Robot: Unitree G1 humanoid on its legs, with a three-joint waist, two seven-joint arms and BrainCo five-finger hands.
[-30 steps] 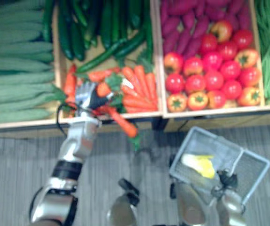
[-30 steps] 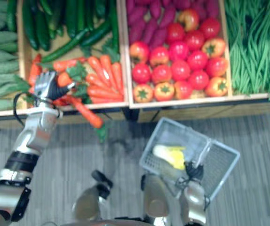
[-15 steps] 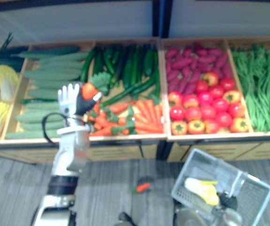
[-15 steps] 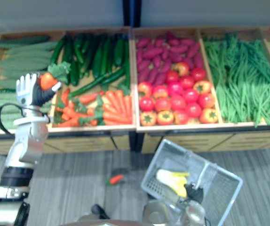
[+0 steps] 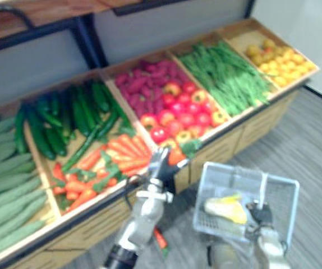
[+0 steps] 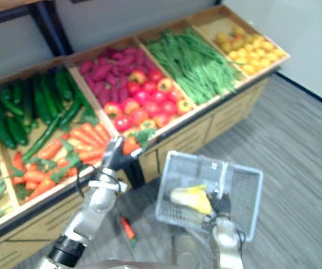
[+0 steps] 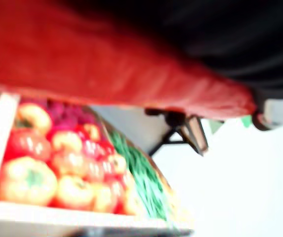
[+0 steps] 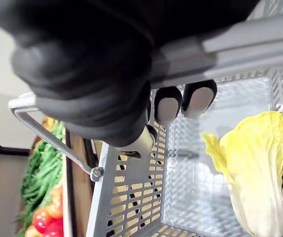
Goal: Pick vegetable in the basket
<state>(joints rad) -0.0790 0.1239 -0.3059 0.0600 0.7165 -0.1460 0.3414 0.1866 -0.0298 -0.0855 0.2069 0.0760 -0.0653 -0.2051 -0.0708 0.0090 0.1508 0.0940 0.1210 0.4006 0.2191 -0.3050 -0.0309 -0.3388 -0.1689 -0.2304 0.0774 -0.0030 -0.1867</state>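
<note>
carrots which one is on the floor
The lone carrot in front of the stand. The crate carrots sit up in it; the held carrot is in the left hand.

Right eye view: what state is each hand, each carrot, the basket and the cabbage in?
Left hand: shut on held carrot, raised.
Held carrot: gripped, in the air.
Right hand: shut on basket handle.
Basket: carried, holding cabbage.
Cabbage: lying in basket.
Floor carrot: lying on floor.

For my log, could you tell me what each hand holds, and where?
Left hand: a carrot, by its orange body. Right hand: the basket, by its handle.
</note>
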